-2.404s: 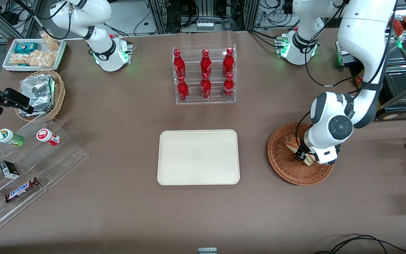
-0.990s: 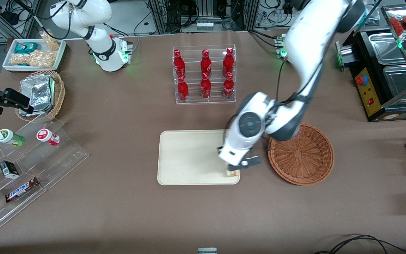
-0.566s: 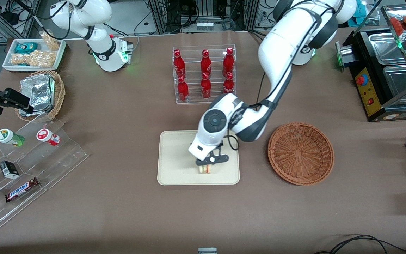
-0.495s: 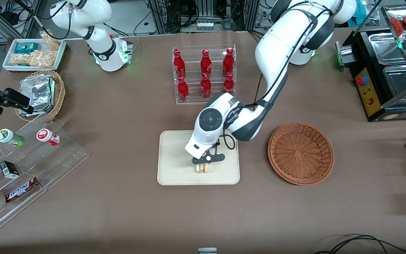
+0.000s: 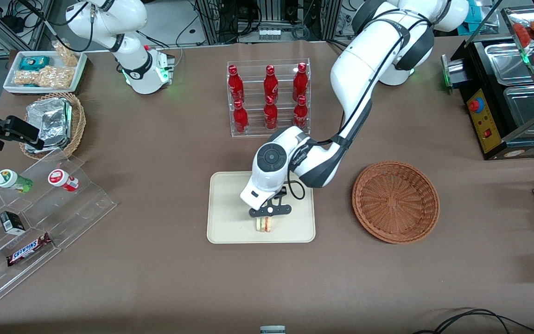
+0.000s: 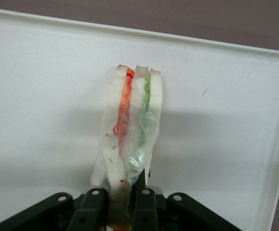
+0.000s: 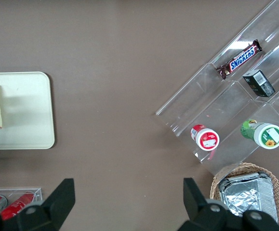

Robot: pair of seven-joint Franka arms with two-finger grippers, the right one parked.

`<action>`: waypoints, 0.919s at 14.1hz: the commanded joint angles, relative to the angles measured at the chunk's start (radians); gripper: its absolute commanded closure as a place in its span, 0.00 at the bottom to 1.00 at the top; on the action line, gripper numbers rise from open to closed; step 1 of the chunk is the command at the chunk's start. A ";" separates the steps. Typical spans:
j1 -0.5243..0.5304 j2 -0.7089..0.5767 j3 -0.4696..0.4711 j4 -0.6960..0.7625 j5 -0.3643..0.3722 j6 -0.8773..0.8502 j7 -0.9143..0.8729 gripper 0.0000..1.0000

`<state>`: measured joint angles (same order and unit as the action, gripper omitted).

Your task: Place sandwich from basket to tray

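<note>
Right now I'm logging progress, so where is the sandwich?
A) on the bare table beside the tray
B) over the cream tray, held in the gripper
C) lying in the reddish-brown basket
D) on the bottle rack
B: the gripper is shut on the sandwich over the tray; the basket holds nothing.

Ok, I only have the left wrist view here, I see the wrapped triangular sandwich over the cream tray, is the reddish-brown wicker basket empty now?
Observer: Yes. In the front view the round reddish-brown wicker basket holds nothing.
Operator: Where on the tray is the sandwich?
Observer: The clear-wrapped triangular sandwich is over the part of the flat cream rectangular tray nearer the front camera, about midway along that edge.
Operator: And the gripper?
Observer: The left arm's gripper points down over the tray, shut on the sandwich.
Operator: Anything close by?
Observer: A clear rack of red bottles stands farther from the front camera than the tray.
</note>
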<state>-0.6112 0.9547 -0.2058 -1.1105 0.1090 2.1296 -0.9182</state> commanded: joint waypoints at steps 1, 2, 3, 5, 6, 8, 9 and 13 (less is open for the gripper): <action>-0.010 -0.010 0.006 0.032 0.012 -0.020 -0.097 0.00; -0.002 -0.037 0.006 0.032 0.012 -0.060 -0.106 0.00; 0.001 -0.068 0.008 0.032 0.014 -0.130 -0.106 0.00; 0.037 -0.147 0.012 0.031 0.029 -0.244 -0.085 0.00; 0.086 -0.195 0.009 0.031 0.017 -0.320 -0.041 0.00; 0.113 -0.290 0.009 0.008 0.012 -0.443 -0.001 0.00; 0.132 -0.338 0.012 -0.029 0.014 -0.498 -0.008 0.00; 0.311 -0.528 0.011 -0.279 0.023 -0.505 -0.002 0.00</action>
<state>-0.3979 0.5569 -0.1846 -1.1921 0.1250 1.6022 -0.9306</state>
